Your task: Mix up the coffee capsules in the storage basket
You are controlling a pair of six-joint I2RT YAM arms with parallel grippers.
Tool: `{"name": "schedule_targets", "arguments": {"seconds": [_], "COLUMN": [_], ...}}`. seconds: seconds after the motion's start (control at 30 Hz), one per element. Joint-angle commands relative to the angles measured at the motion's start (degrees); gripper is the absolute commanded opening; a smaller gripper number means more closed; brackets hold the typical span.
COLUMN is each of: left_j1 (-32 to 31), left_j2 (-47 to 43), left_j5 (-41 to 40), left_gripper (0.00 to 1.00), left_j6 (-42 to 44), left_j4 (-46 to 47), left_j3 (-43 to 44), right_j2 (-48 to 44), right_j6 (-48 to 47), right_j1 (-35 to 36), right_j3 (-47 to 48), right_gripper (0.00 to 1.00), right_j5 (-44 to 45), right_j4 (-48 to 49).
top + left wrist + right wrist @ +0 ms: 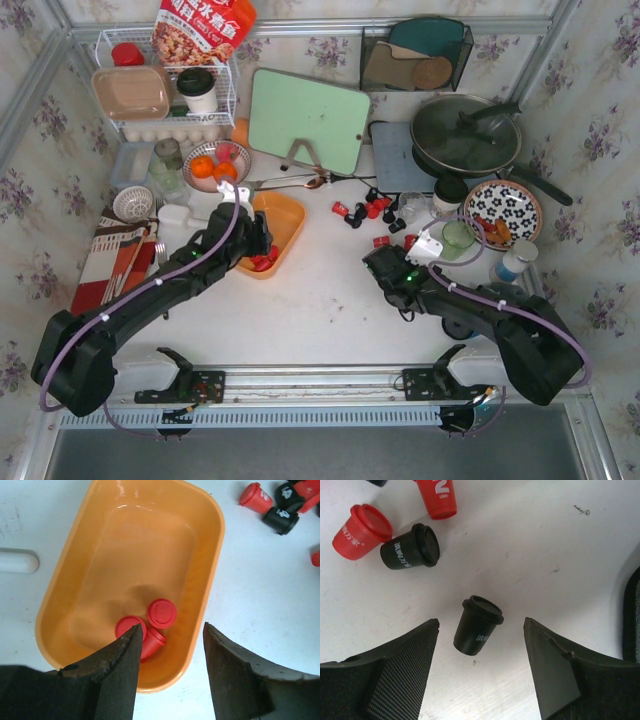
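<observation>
- The basket [218, 540] sits on the white table [545, 540], left of the middle, open and orange.
- A few red capsules [161, 613] lie bunched at the basket's near end; I can't tell whether there are two or three.
- The left gripper [171, 630] hangs over that near end of the basket. Its jaws are apart with nothing between them, and one finger [122, 665] hides part of the red bunch.
- More capsules, red and black mixed, lie scattered [365, 210] on the table to the right of the basket, apart from it.
- The right gripper [481, 622] is well to the right of the basket, low over the table. Its jaws stand wide with a black capsule [477, 632] tipped between them, touching neither finger.
- Just beyond it, on the basket side, lie another black capsule [411, 547] and a red one [362, 532], touching each other.
</observation>
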Motion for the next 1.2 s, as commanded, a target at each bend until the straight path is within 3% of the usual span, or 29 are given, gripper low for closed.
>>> {"name": "schedule_targets", "arguments": {"seconds": [0.0,0.43,0.57,0.97,1.0,1.07,1.17], "left_j1": [-1.17,-1.85,-1.86,-1.94,-1.94,-1.95,-1.94], "left_j2": [-1.57,-3.6,-3.38,-2.19,-2.28,-2.99,-5.69], "left_j5": [1.65,2.72,2.95,3.12,2.84,1.26,-3.21], "left_gripper": [0.55,0.58,0.58,0.59,0.59,0.59,0.59], "left_j6": [-0.48,-0.13,-0.14,0.23,0.95,2.96,4.45], "left_j4": [1.4,1.34,1.56,2.82,2.87,2.62,2.38], "left_j3": [-0.6,-3.08,-3.35,-4.64,-4.67,-4.62,-5.72], "right_j2": [1.44,7.77,8.83,11.65,11.79,11.68,11.16], "right_j6": [1.29,2.99,3.97,5.3,5.12,4.61,4.1], "right_j1": [-0.42,-1.24,-1.23,-1.3,-1.26,-1.23,-1.23], "right_j3": [1.04,3.77,4.21,6.48,6.66,7.02,8.45], "right_gripper": [0.75,0.62,0.48,0.48,0.46,0.31,0.25], "right_j5": [4.44,1.32,-0.44,-1.82,-1.86,-2.13,-2.18], "right_j4": [-0.07,-0.99,-1.12,-3.97,-4.19,-4.59,-6.6]}}
